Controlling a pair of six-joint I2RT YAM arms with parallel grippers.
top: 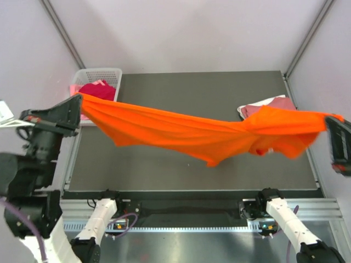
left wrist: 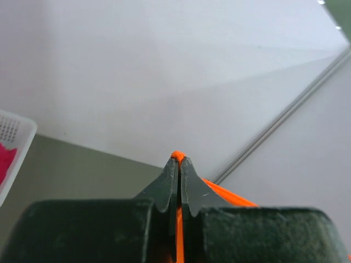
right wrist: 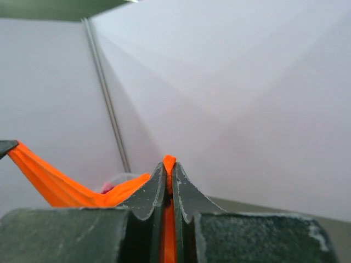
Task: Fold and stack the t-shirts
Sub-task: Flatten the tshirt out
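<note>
Table (top: pixel 186 167) dark, fills mid-frame. Orange t-shirt (top: pixel 181 131) stretched in the air above it from left side to right, sagging mid-span. White basket (top: pixel 98 74) at the far-left corner holds the crimson t-shirt (top: pixel 97 89). Dusty rose t-shirt (top: pixel 279 103) lies far right, partly behind the orange cloth. Left gripper (top: pixel 79 101) jaws pinched tight on the orange t-shirt's left end, right gripper (top: pixel 329 118) same on its right end.

A bright orange cloth t-shirt (top: pixel 192 134) hangs stretched between the left gripper (top: pixel 80 101) and right gripper (top: pixel 329 121), each clamped on one end, its middle sagging.
</note>
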